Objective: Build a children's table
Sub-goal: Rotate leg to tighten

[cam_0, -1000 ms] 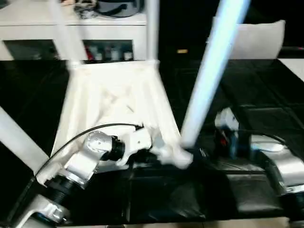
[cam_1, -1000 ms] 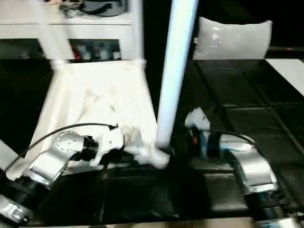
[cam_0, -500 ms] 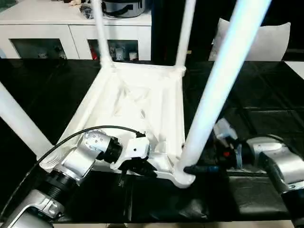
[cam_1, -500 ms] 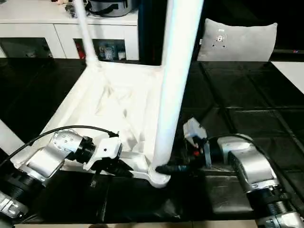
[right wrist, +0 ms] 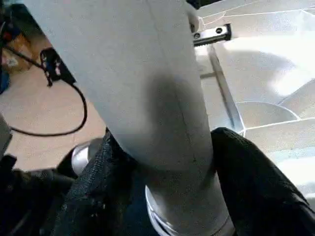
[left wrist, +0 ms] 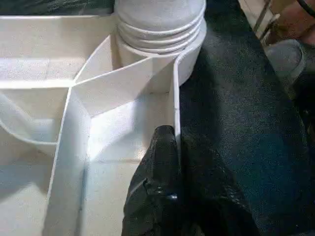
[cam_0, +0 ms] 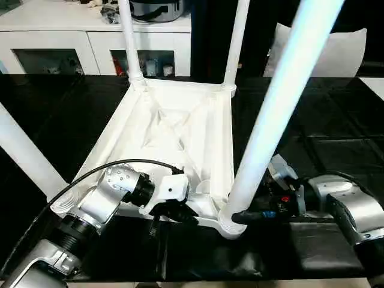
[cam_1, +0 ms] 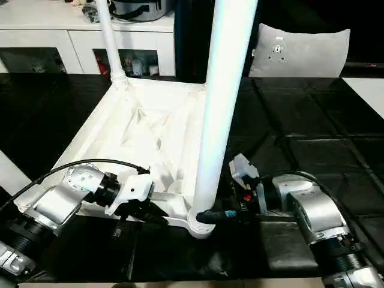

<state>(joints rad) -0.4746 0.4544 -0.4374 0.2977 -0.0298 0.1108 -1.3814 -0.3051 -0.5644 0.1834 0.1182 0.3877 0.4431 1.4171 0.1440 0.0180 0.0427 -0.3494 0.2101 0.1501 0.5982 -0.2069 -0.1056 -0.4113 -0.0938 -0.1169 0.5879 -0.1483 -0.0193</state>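
Tabletop [cam_0: 174,138], white, lies upside down on a black table [cam_0: 324,126], ribbed underside up, with legs standing in its corner sockets: two at the far corners, one at the near left, and a thick near leg [cam_0: 273,114] rising from the near right socket. Left gripper [left wrist: 170,147] reaches in level from the near left, its silver forearm angled across the near edge, fingers clenched on the tabletop's thin near rim wall just beside that socket. Right gripper [right wrist: 167,162] comes in level from the right, its black fingers [right wrist: 246,172] on either side of the near leg's base, grasping it just above the socket. Beyond the black table stand a white cabinet [cam_0: 90,36] and a grey cushion [cam_1: 300,51].
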